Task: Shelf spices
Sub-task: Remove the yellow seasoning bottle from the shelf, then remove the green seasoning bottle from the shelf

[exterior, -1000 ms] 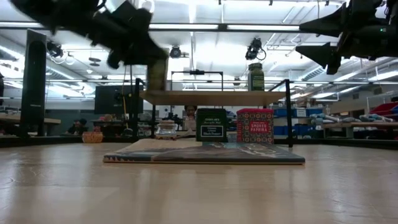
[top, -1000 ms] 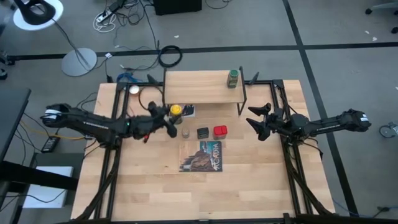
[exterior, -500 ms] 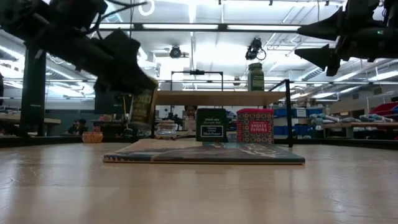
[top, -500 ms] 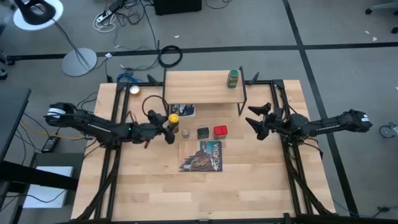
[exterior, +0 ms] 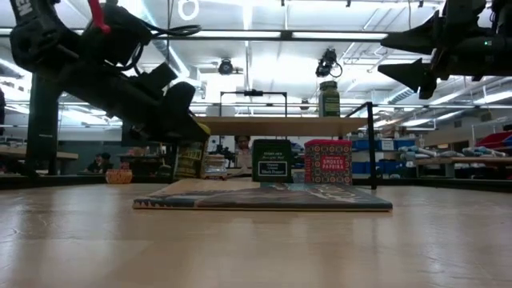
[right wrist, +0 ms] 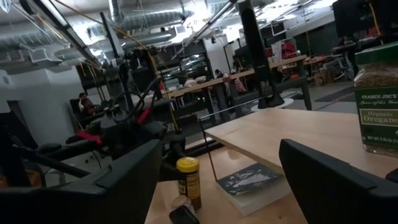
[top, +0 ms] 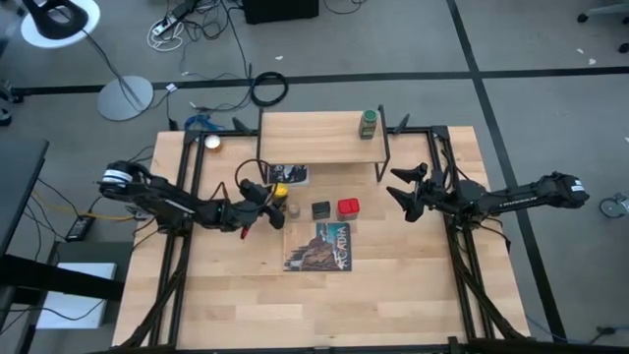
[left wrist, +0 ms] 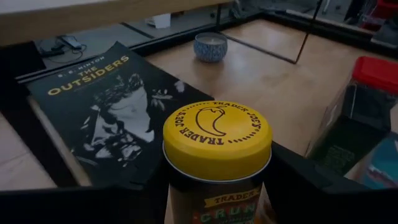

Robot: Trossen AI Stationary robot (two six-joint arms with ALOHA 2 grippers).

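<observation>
Yellow-capped jar (left wrist: 217,155) (lid logo, wrist-only).

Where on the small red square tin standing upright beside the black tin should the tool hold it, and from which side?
Probably from above, with the open right tool, which hovers nearest. Close on the small red square tin's upright flat faces toward the wooden shelf and the picture-covered book: the black tin crowds its other side. The left tool holds the yellow-capped jar.

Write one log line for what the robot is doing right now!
left end effector: shut on yellow-capped jar, low by table | right end effector: open, waiting, raised | shelf: green-capped jar only
</observation>
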